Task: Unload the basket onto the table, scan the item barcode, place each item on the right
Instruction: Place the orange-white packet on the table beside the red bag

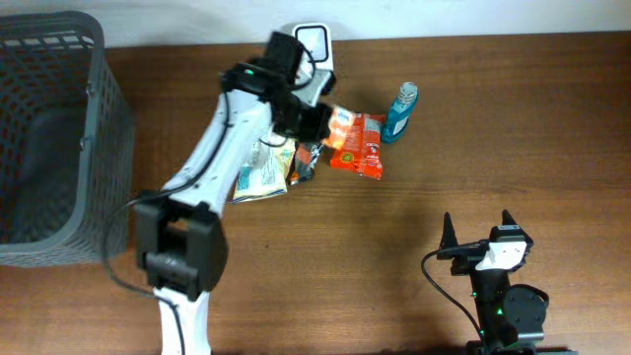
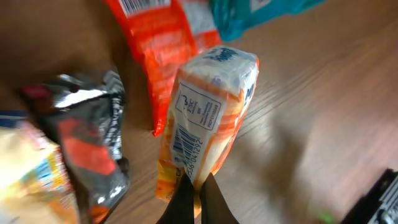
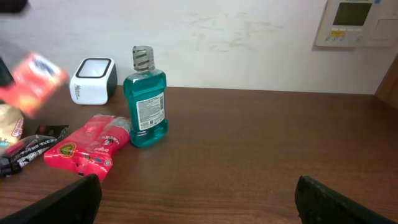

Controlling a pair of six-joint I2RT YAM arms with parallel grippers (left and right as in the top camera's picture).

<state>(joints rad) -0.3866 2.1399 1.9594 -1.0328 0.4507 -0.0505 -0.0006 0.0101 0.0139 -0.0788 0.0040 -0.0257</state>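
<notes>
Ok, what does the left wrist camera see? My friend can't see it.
The left fingers pinch an orange-and-white packet by one end, its barcode facing the camera. Behind it on the wooden table lie a red packet and a black packet.

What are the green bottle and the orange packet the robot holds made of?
The green bottle is probably clear, shiny plastic, since the coloured liquid shows through. The orange packet is probably thin, glossy plastic film; it looks soft and wrinkled, with a barcode printed on it.
</notes>
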